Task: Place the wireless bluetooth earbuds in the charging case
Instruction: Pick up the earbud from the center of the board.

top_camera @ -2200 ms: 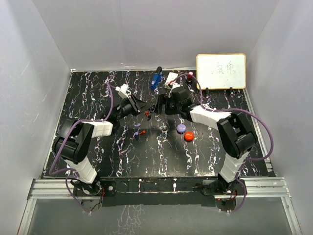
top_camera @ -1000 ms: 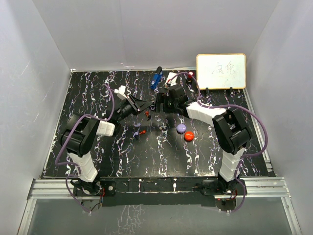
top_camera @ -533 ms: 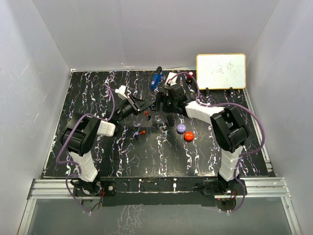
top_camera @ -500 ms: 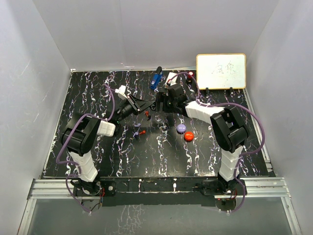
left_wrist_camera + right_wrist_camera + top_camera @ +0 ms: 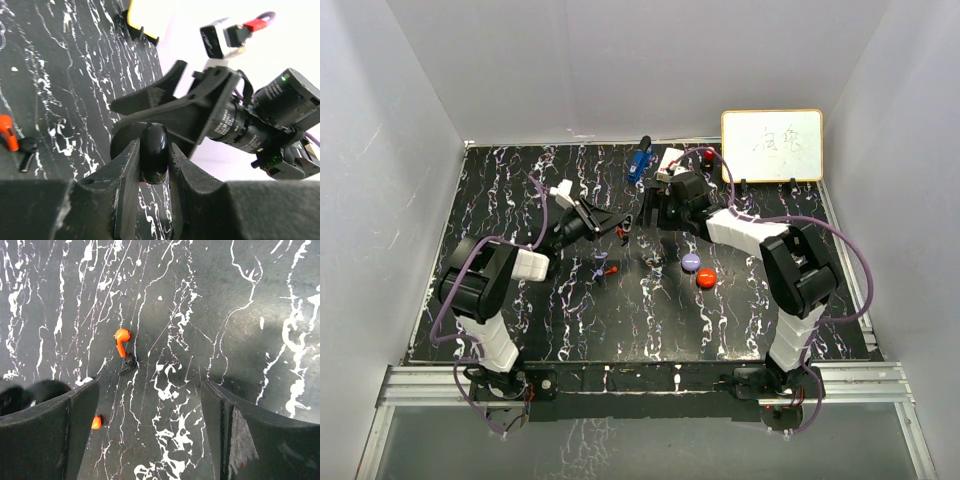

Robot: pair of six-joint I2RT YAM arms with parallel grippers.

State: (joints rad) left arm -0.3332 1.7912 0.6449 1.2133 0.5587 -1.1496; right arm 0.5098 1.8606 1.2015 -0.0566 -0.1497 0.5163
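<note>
While the left gripper [image 5: 154, 159] stood clamped on a small glossy dark piece [image 5: 154, 142], the right gripper [image 5: 150, 410] faced it, jaws spread wide, holding nothing. Under the right gripper a red earbud [image 5: 121, 336] lay on the black marbled table [image 5: 520, 190], a dark bit [image 5: 129, 362] touching its stem. Purple case [image 5: 691, 262] and red case [image 5: 706, 278] sat just beside each other, toward the bases; contents not discernible. White walls [image 5: 620, 60] closed three sides. A broad stretch of table ran between the cases and the near edge.

Cases [image 5: 691, 262] lie right of the earbuds [image 5: 611, 270]; whiteboard [image 5: 772, 145] behind, seemingly upright.
</note>
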